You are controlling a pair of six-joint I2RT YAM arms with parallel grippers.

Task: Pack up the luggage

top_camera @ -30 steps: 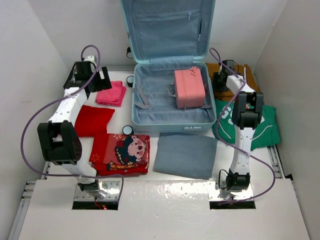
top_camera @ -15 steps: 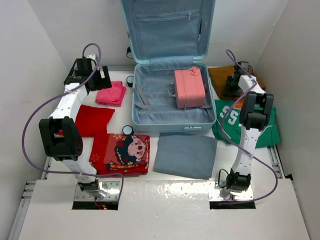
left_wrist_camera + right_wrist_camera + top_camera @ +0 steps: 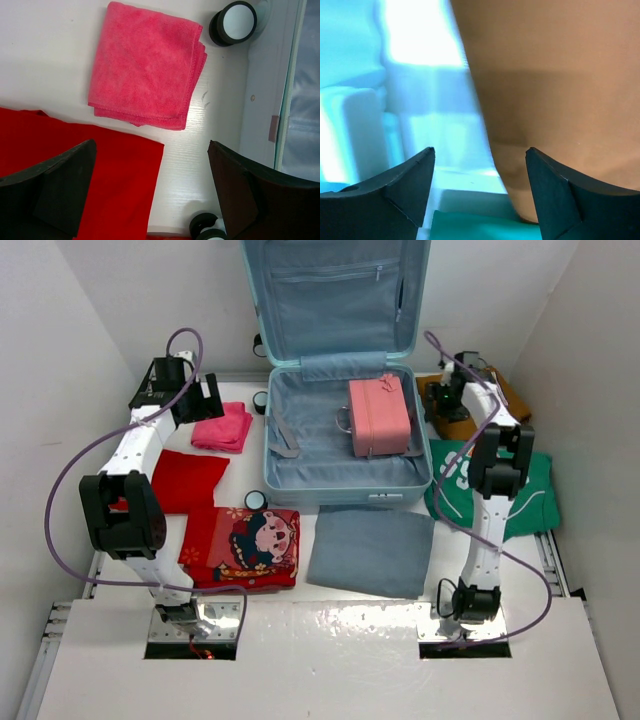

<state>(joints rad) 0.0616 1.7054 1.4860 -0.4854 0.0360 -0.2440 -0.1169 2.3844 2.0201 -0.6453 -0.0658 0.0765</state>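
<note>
White desk (image 3: 248, 455) with two arms at the near edge. The luggage (image 3: 320, 445), a pale blue hard-shell suitcase, lies open at far centre. Its base is flat on the desk and its lid stands upright against the back wall. A pink boxy case (image 3: 379, 417) lies inside the base, on the right side of the lining.

A folded grey cloth (image 3: 370, 550) is on the desk just in front of the luggage. A green garment with white print (image 3: 535, 495) lies right of the luggage, partly under the right arm. A red cartoon-print cloth (image 3: 245, 545) is front left, with a plain red cloth (image 3: 190, 480) just behind it. A brown cloth (image 3: 560, 75) is at far right, behind the green garment. A folded pink towel (image 3: 145, 65) is left of the luggage, beside one of its black-and-white wheels (image 3: 235, 22).

Left fingers (image 3: 240, 185) are spread wide and released, above the pink towel and the edge of the plain red cloth, nothing between them. Right fingers (image 3: 405, 185) are spread apart over the edge of the brown cloth, nothing grasped.
</note>
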